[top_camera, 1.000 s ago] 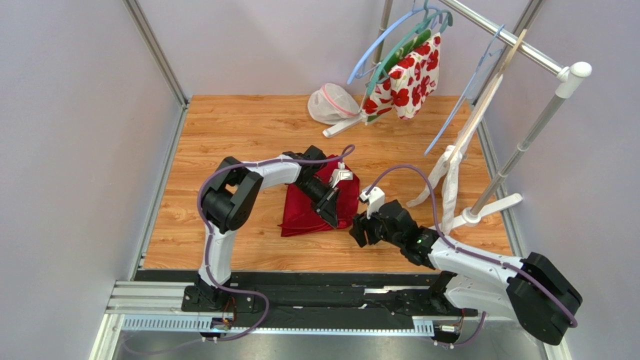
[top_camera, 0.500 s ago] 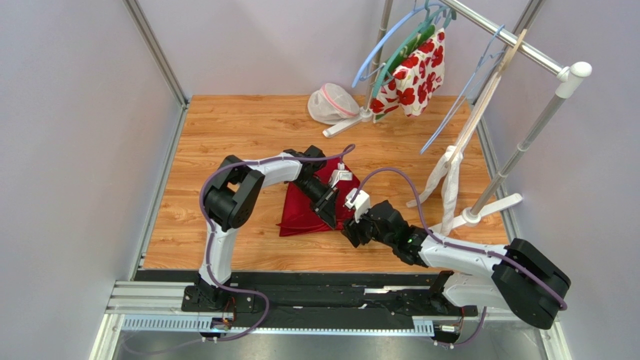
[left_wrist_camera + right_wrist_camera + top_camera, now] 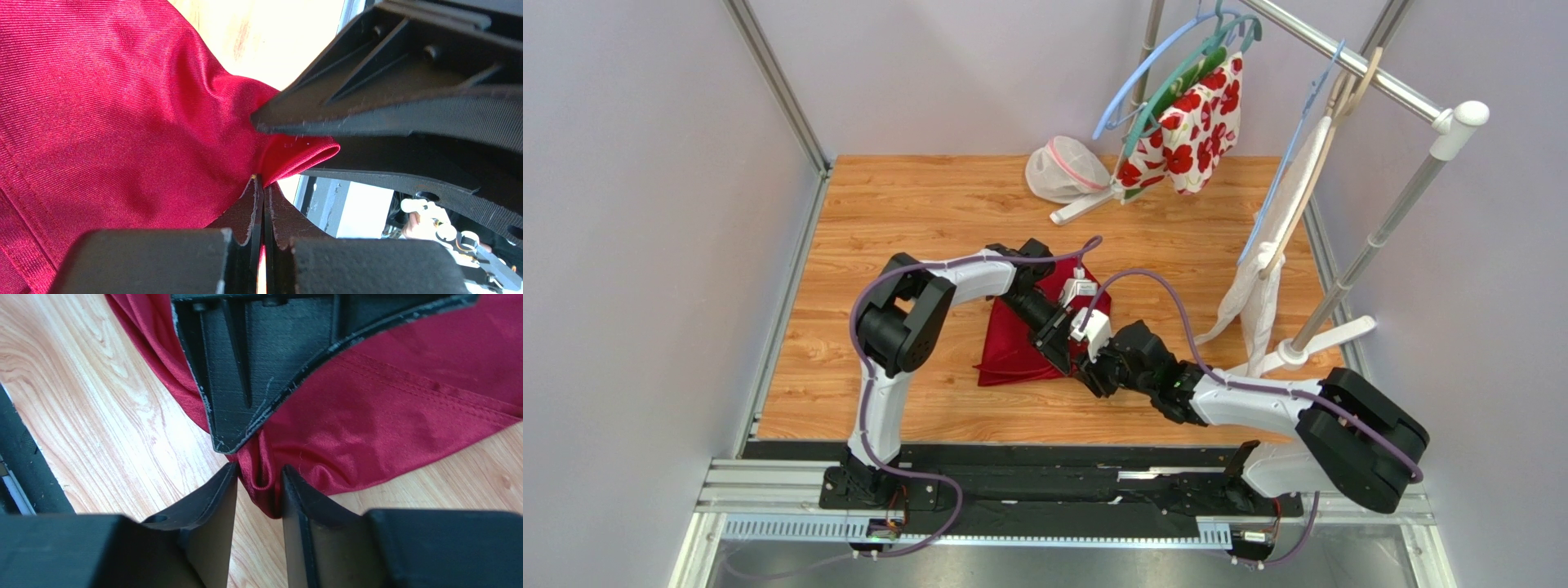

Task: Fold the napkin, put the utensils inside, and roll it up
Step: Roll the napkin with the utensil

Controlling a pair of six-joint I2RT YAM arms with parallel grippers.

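The dark red napkin (image 3: pixel 1011 349) lies mostly flat on the wooden table (image 3: pixel 891 221), and it fills about the left half of the left wrist view (image 3: pixel 123 122). My left gripper (image 3: pixel 1070 353) is shut on the napkin's near right corner, with the cloth pinched at its fingertips (image 3: pixel 264 181). My right gripper (image 3: pixel 1091 370) sits right beside it at the same corner. Its jaws (image 3: pixel 259 474) stand partly apart around a small fold of napkin (image 3: pixel 380 422), with wood showing below the fold. The left gripper's black finger (image 3: pixel 264 355) hangs just above that fold. The utensils are out of view.
A clothes rack (image 3: pixel 1382 233) stands at the right with several hangers, a white cloth with red flowers (image 3: pixel 1192 116) and a white towel (image 3: pixel 1265 282) hanging from it. A white mesh bag (image 3: pixel 1066 169) lies at the back of the table.
My right gripper has moved left to the napkin corner beside the left gripper, and its jaws have narrowed around a fold. The left gripper has stayed put. The hanging towel has swung.
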